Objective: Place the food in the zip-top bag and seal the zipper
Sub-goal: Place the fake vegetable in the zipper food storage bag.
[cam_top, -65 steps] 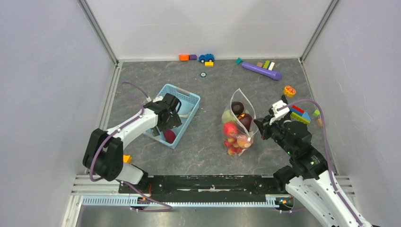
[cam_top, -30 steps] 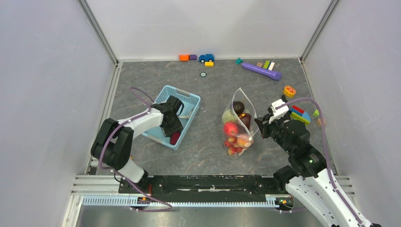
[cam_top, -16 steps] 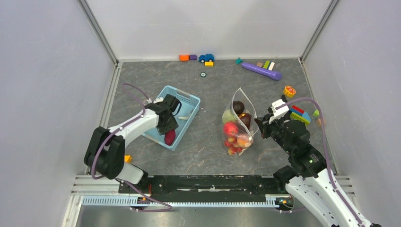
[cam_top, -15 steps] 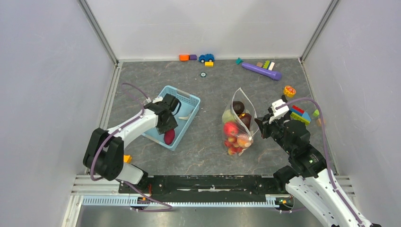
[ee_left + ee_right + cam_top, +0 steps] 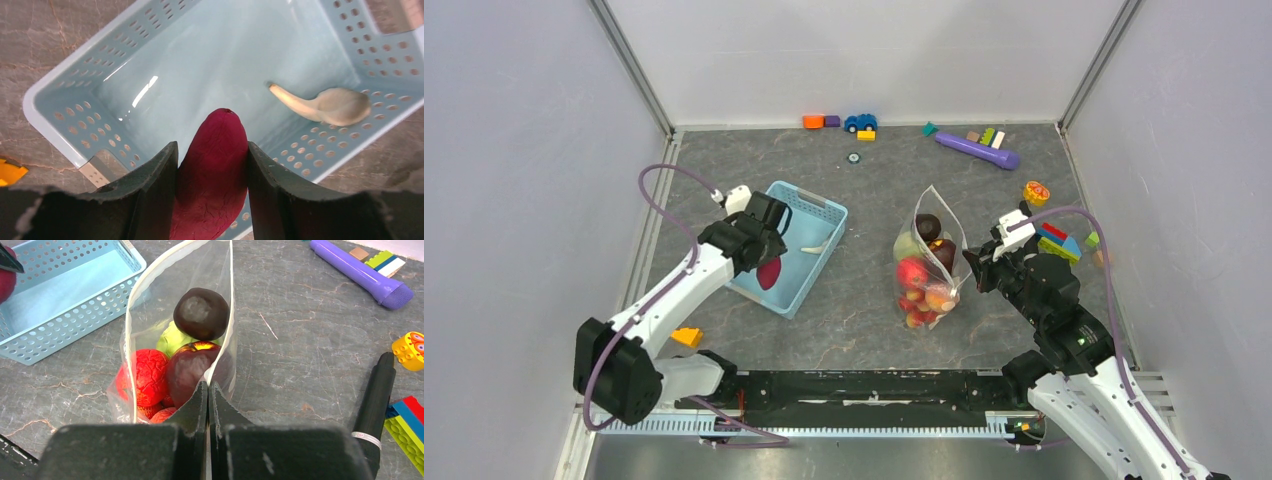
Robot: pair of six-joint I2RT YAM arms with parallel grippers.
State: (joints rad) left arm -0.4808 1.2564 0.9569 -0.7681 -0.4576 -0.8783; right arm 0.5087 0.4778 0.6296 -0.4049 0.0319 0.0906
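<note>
Right wrist view looks down into the zip-top bag [image 5: 190,270], which rests on the grey table [image 5: 300,355] near the middle, with its mouth gaping. Its zipper [image 5: 129,325] is unsealed, the two sides well apart. Inside, a dark maroon ball [image 5: 201,313] lies nearest the mouth. A green piece [image 5: 169,340] is just beside it, a red wrinkled fruit [image 5: 149,376] sits at the left, and a dark red apple [image 5: 187,367] leans against the near wall. More red and orange bits are packed around them. The right gripper [image 5: 208,389] is clenched on the bag's near edge, with the plastic pinched between its two fingers.

Left of the bag and well apart from it sits a light blue basket [image 5: 809,197]. The left gripper [image 5: 211,147] hangs over the basket's near part, grasping a magenta piece [image 5: 212,175] lengthwise between its fingers. Whether that piece touches the basket floor cannot be told. One pale cream piece [image 5: 335,106] lies in the basket against a side wall.

A yellow block [image 5: 687,337] rests on the table beside the left arm. Along the far wall are a toy car [image 5: 860,122], small blocks [image 5: 814,121] and a purple tube [image 5: 977,151]. More coloured blocks [image 5: 1054,243] lie just to the right of the right gripper.
</note>
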